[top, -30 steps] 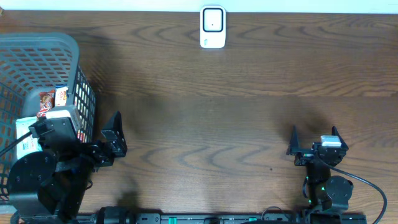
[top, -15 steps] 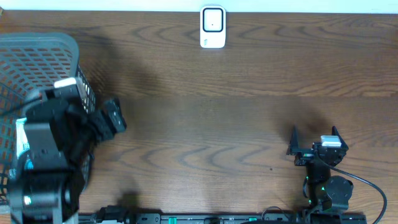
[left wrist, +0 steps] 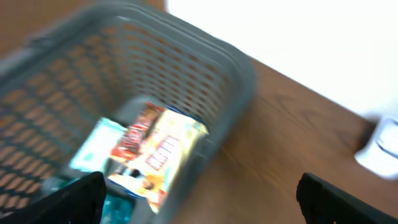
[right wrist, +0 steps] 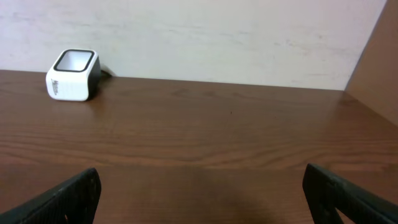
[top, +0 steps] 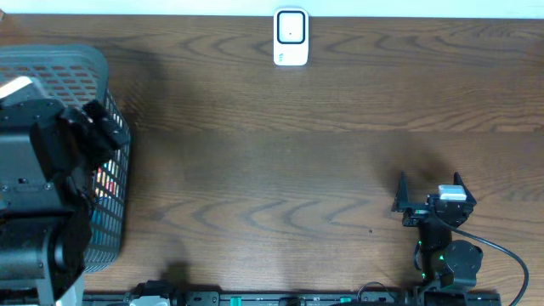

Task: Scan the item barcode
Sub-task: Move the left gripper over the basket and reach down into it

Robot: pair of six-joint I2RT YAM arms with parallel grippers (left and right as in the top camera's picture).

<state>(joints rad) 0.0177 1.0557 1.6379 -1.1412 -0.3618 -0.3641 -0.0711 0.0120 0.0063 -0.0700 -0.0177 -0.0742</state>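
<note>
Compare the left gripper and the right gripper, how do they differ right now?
Place: the left gripper hangs over the grey basket at the table's left edge; the right gripper sits low near the front right.
View: the left gripper looks down on snack packets in the basket; the right gripper faces bare wood, with the white scanner far ahead.
Shared: both are open and hold nothing.

you have a dark wooden table [top: 280,153]; a grey mesh basket [top: 68,64] stands at its left end, and a white scanner [top: 291,37] at its far edge.
</note>
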